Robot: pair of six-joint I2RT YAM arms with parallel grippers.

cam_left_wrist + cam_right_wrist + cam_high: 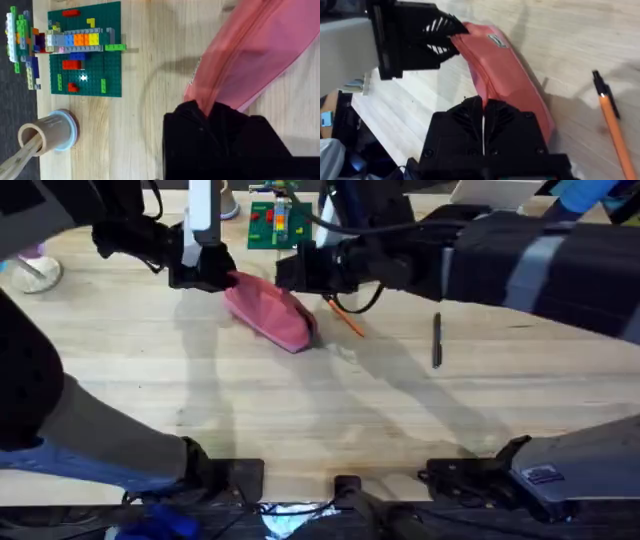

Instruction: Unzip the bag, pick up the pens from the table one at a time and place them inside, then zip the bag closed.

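Over on the left, the left gripper (pixel 222 278) is clamped on the far-left end of the bag (pixel 270 313), its black fingers (pixel 200 117) pinching the pink fabric. The bag lies slanted on the table (pixel 300 410), stretched between the two grippers. Behind the left gripper stand a green brick plate (pixel 277 225) and a small cup (pixel 50 132). The right gripper (pixel 300 268) sits at the bag's upper side, its fingers (pixel 482 112) pressed together on the fabric near the zipper line. Just right of that gripper lies the orange pen (pixel 347 318), close beside the bag. Farther right, well apart, the dark pen (pixel 436 340) lies on the wood.
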